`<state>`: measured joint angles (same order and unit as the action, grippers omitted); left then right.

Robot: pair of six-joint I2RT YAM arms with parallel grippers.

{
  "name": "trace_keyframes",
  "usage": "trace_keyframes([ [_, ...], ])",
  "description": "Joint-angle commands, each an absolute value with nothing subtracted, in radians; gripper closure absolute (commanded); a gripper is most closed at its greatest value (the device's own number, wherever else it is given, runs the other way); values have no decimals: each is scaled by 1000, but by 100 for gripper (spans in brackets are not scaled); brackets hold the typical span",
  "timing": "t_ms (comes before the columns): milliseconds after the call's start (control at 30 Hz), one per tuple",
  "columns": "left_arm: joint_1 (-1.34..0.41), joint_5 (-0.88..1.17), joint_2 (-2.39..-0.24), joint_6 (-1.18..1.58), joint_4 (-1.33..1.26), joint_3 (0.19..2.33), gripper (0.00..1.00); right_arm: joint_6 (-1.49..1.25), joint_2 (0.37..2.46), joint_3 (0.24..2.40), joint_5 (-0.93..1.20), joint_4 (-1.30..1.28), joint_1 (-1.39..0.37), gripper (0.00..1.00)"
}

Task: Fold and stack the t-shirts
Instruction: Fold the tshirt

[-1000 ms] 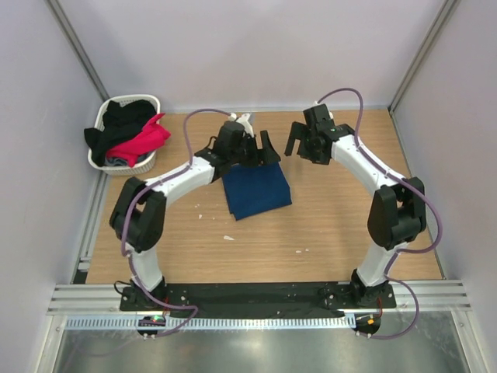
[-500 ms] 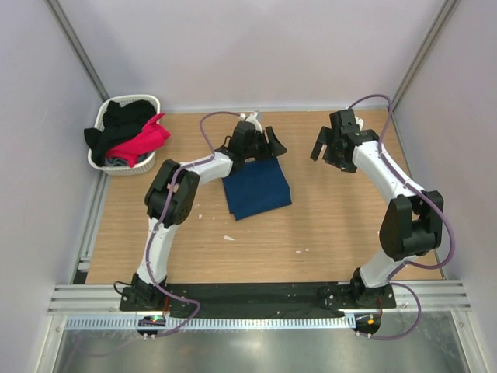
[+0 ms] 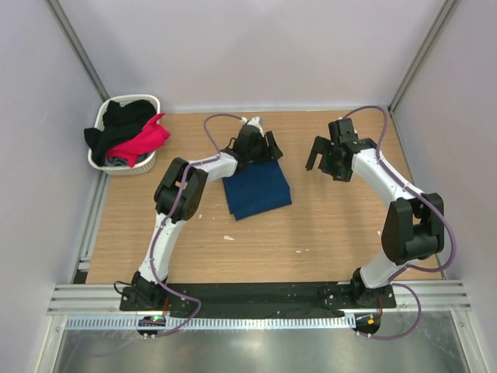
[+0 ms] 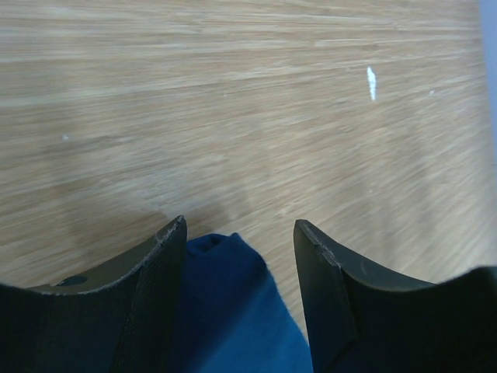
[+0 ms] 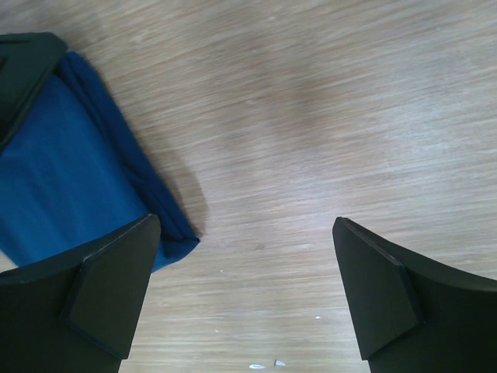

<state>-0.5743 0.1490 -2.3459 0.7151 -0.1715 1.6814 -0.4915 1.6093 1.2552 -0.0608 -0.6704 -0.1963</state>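
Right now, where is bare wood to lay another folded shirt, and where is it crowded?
Free: the wide strip between the navy shirt and the arm bases; also the wood between that shirt and the right arm. Crowded: the far middle around the left gripper, and the left side under the left arm.

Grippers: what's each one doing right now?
Left gripper: open, jaws astride the navy t-shirt's corner.
Right gripper: wide open, empty.

The left pincer [image 3: 260, 152] hides the far edge of the navy t-shirt [image 3: 257, 190], which both wrist views crop.
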Motion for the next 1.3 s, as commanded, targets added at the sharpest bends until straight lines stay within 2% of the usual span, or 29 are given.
trace_keyframes([
  [0,-571,85,-2339,599,-150,1739,40,-456,1545,1272,30,-589,-212,0],
  [67,-569,54,-2324,562,-129,1752,38,-442,1554,1288,60,-557,-236,0],
  [200,-543,-26,-2260,462,-89,1773,24,-414,1600,1351,75,-523,-311,0],
  [333,-482,-86,-2123,443,-35,1732,19,-416,1660,1387,173,-421,-362,0],
  [500,-381,-51,-1849,482,38,1536,18,-443,1795,1374,351,-154,-371,3],
  [600,-362,-90,-1687,479,90,1378,18,-457,1909,1419,396,-84,-370,8],
  [633,-362,-106,-1646,477,107,1299,18,-459,1939,1463,400,-87,-370,12],
  [833,-360,-106,-1435,505,132,1083,18,-483,2088,1512,437,46,-371,23],
  [900,-362,-95,-1398,520,133,1022,18,-488,2108,1517,430,72,-371,28],
  [1267,-362,-5,-1324,632,133,919,18,-488,2152,1543,295,7,-371,36],
])
